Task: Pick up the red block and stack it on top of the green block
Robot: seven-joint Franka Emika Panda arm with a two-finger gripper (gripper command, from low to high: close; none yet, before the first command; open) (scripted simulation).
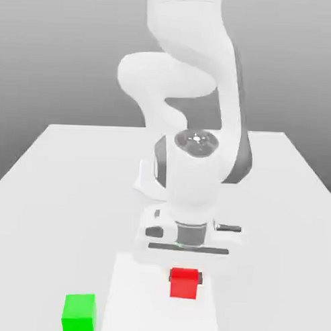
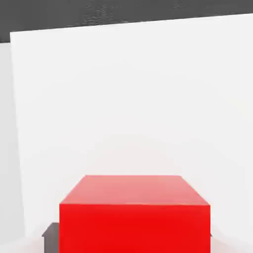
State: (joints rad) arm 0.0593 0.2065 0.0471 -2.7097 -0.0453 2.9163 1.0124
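The red block [image 1: 184, 283] sits low over a white sheet near the table's front, directly under the arm's hand. My gripper [image 1: 185, 277] reaches down around it, with a dark fingertip showing at each side of the block, shut on it. In the hand view the red block [image 2: 134, 217] looms close, and a dark fingertip [image 2: 49, 234] shows against one of its sides. The green block [image 1: 79, 313] stands on the table toward the exterior view's left of the red one, nearer the front edge, apart from it.
A white sheet [image 1: 133, 301] lies on the light table [image 1: 67, 185] under the red block. The robot's white arm [image 1: 188, 162] rises behind the blocks over the middle of the table. The table's far edge meets a grey backdrop.
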